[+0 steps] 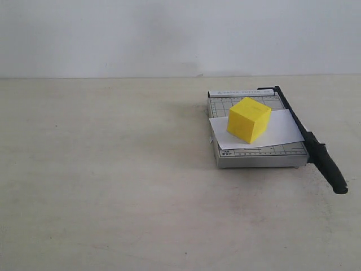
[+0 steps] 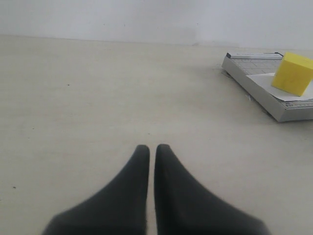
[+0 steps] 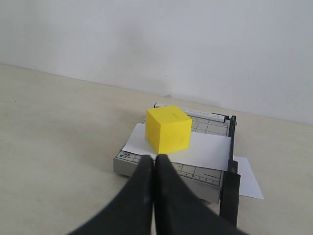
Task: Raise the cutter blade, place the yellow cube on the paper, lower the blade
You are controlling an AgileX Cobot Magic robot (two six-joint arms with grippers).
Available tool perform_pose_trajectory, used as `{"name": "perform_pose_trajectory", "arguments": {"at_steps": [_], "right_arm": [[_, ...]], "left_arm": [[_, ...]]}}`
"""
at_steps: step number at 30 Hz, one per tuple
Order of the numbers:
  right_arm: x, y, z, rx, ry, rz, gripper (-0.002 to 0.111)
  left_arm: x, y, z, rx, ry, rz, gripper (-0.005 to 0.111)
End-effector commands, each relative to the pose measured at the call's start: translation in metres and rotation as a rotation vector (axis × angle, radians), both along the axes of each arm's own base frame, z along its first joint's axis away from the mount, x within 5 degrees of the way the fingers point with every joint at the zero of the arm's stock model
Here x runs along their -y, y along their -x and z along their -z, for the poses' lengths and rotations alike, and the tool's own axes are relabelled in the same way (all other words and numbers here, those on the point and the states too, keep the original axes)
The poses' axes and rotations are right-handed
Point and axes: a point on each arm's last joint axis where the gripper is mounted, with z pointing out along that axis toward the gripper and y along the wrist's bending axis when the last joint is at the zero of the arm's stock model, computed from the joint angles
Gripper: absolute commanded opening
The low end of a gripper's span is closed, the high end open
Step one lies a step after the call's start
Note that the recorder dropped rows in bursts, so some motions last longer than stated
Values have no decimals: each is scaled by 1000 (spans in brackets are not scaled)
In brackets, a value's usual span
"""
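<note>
Both jaws pinched together, empty: left gripper [image 2: 152, 149] well off the trimmer [image 1: 256, 161], right gripper [image 3: 155, 158] also well back from it. Cube [image 1: 249, 119] weights the paper [image 1: 285, 131] on the trimmer bed. Blade [image 1: 316, 148] lies flat along the trimmer's edge. I judge the task finished.

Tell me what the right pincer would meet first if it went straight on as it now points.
Probably the yellow cube, sitting on the paper straight beyond the shut right pincer; if the pincer runs low, the near edge of the grey trimmer comes first. Height and depth are unclear.
</note>
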Motion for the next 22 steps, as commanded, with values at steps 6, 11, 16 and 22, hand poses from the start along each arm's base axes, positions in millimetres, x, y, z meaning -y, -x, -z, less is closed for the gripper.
{"name": "perform_pose_trajectory", "arguments": {"at_steps": [6, 11, 16, 22], "right_arm": [[0, 0, 1, 1, 1, -1, 0], [0, 0, 1, 1, 1, -1, 0], [-1, 1, 2, -6, 3, -13, 0], [-1, 1, 2, -6, 3, -13, 0]], "left_arm": [[0, 0, 0, 3, 6, 1, 5], [0, 0, 0, 3, 6, 1, 5], [0, 0, 0, 3, 6, 1, 5], [0, 0, 0, 3, 6, 1, 5]]}}
